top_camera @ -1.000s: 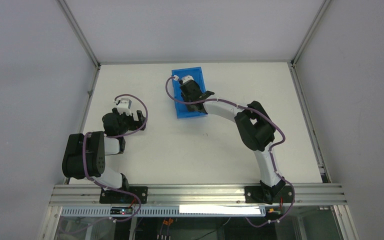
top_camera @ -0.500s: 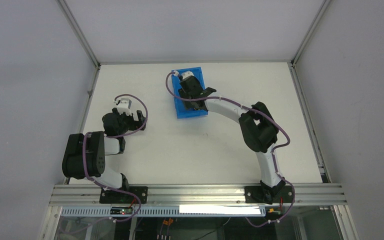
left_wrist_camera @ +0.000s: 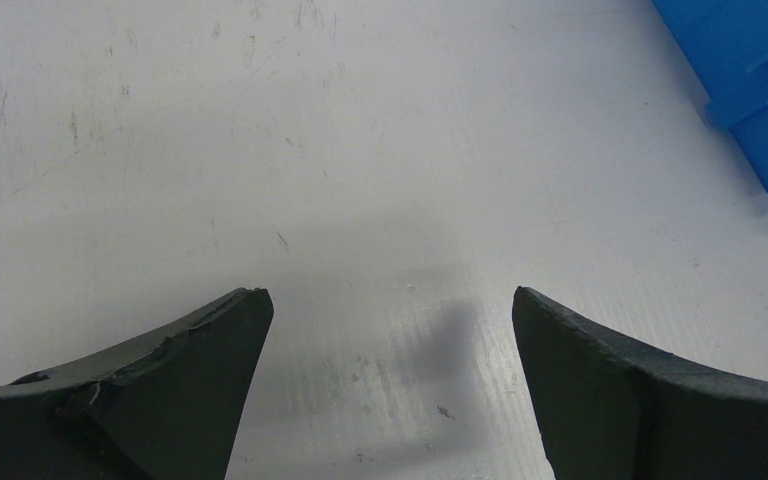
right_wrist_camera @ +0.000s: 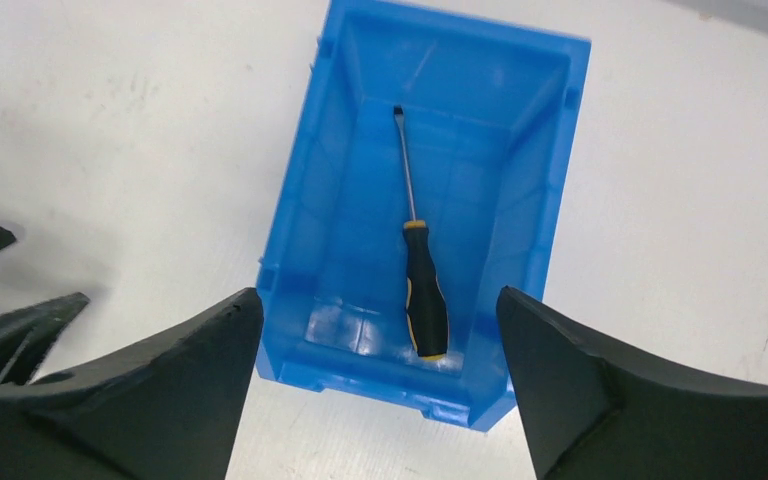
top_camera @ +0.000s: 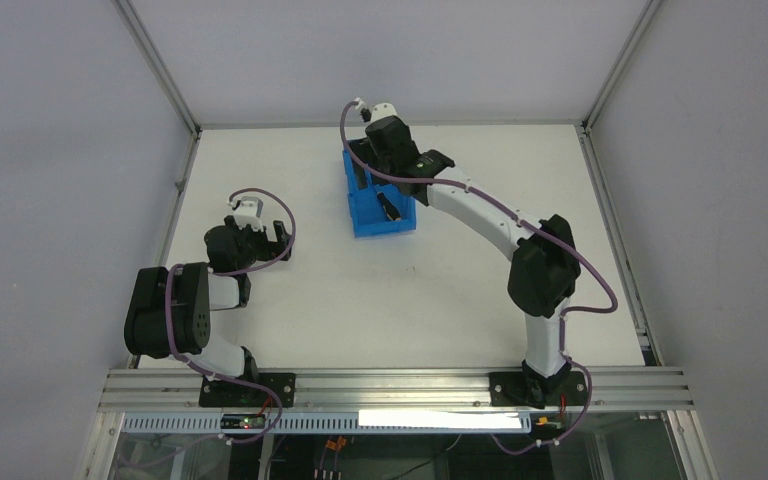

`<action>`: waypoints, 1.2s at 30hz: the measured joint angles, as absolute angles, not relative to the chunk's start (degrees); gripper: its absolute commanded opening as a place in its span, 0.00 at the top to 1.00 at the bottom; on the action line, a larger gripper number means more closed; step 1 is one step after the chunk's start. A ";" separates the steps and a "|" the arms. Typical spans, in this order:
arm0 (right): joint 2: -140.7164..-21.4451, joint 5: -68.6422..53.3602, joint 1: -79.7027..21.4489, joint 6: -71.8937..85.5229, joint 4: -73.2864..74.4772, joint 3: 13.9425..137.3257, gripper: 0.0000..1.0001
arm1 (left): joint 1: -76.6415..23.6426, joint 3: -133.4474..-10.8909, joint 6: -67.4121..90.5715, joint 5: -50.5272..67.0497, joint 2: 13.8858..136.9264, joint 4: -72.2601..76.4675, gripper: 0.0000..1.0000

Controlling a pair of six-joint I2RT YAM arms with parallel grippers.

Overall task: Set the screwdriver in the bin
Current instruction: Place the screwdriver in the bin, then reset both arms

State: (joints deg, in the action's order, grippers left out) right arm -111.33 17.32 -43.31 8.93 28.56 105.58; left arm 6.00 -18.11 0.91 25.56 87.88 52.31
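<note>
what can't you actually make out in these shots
- Top view: the right arm covers part of the far end of the bin; the screwdriver is just a dark speck.
- Left wrist view: the frame edge cuts off all but a corner of the bin; no screwdriver in view.
- Right wrist view: the screwdriver's tip is too small to tell its type.

Robotics lab cell; aluminium-framed white table (top_camera: 310,300); plain grey enclosure walls (top_camera: 50,150)

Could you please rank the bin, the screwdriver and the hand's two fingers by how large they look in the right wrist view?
1. The bin, largest.
2. The two fingers of the right hand; they look alike, and nearness to the camera enlarges them.
3. The screwdriver, smallest.
</note>
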 measured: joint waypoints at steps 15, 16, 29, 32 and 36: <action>-110.74 19.00 -43.33 5.91 36.38 122.56 0.01 | 6.00 -18.11 0.89 25.56 87.88 52.31 0.01; -110.41 19.25 -43.33 5.37 36.53 122.63 0.01 | 6.00 -18.11 0.91 25.56 87.88 52.31 0.01; -104.44 17.78 -34.61 1.61 41.10 121.30 0.01 | 6.00 -18.11 0.91 25.56 87.88 52.31 0.01; -101.30 16.03 -29.45 1.89 41.36 119.09 0.01 | 6.00 -18.11 0.91 25.56 87.88 52.31 0.01; -98.15 13.76 -23.20 2.55 41.69 116.36 0.01 | 6.00 -18.11 0.91 25.56 87.88 52.31 0.01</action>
State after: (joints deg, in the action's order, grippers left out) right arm -98.15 13.76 -23.20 2.55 41.69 116.36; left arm 6.00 -18.11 0.91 25.56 87.88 52.31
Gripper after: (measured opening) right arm 0.990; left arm 0.992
